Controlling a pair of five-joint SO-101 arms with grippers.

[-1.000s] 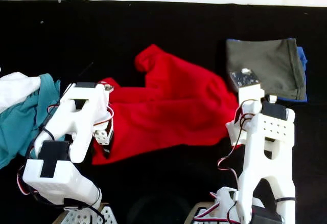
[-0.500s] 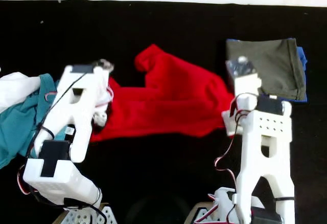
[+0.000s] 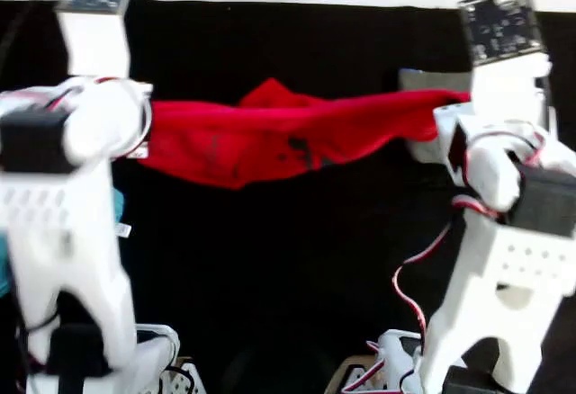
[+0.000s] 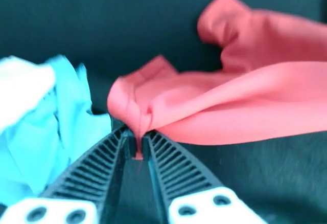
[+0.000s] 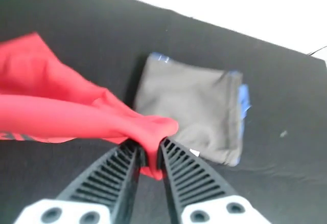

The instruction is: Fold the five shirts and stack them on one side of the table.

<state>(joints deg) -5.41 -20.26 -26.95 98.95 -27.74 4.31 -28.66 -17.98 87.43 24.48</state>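
My left gripper [image 4: 137, 137] is clamped on a bunched corner of the red shirt [image 3: 270, 133], with the cloth pinched between nearly closed jaws. My right gripper [image 5: 149, 150] is pinched the same way on the opposite end. A second ago both arms sat low and the red shirt lay spread on the table [image 3: 270, 268]. Now both arms are up, and only the shirt's gripped edge has come off the table with them. It hangs in the air as a taut band between the two grippers, sagging a little in the middle.

I take the grey shirt [image 5: 189, 111] as my mark. The right gripper hangs above the table just beside it, on the side facing the red shirt. The left gripper is well apart from it, at the other end of the band. The grey shirt lies folded on a blue shirt [image 5: 244, 98], whose edge peeks out beneath it. The teal shirt [image 4: 56, 111] and white shirt [image 4: 20, 86] lie crumpled farthest from the grey one, beyond the left gripper.

As I read it, two shirts are folded and stacked, the red one is the third, and two more wait. The lift looks like a stretch to pull out the wrinkles, so I can lay the shirt flat for folding. Both grips are only on corners, so a slip at either end would drop the shirt in a heap.
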